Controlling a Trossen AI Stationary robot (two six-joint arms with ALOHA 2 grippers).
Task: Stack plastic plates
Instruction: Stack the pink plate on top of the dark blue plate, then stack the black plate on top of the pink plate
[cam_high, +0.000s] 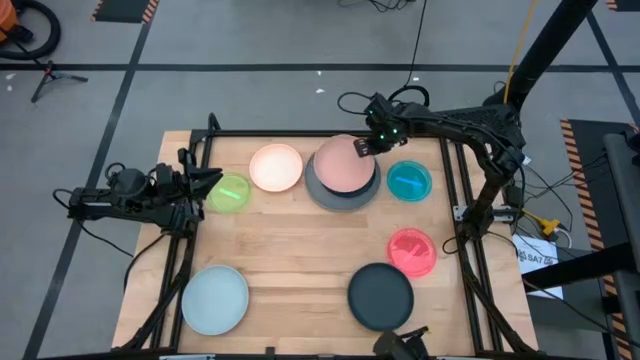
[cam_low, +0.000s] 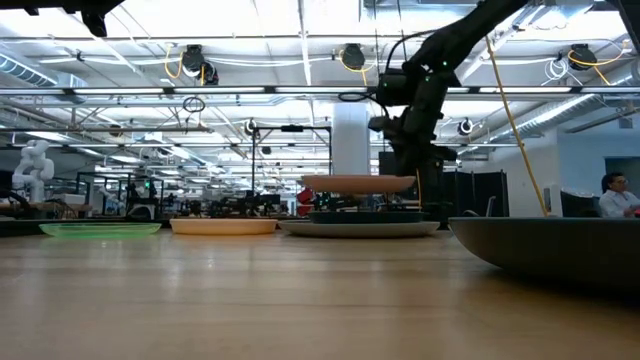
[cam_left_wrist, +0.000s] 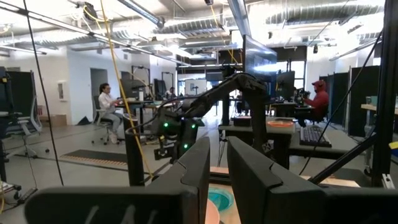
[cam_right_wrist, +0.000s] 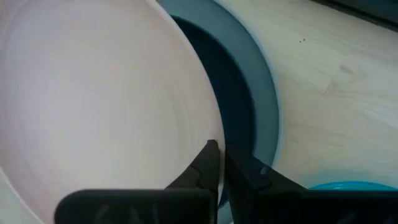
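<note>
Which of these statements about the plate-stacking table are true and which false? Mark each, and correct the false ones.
1. The right gripper holds the pink plate by its rim above the stack. True.
2. The pink plate rests flat on the navy plate. False: the low view shows a gap under it.
3. The large grey plate is the bottom of the stack. True.
4. The left gripper holds the green plate. False: it waits beside it at the table's left edge.
5. The red plate is on the stack. False: it lies alone.
</note>
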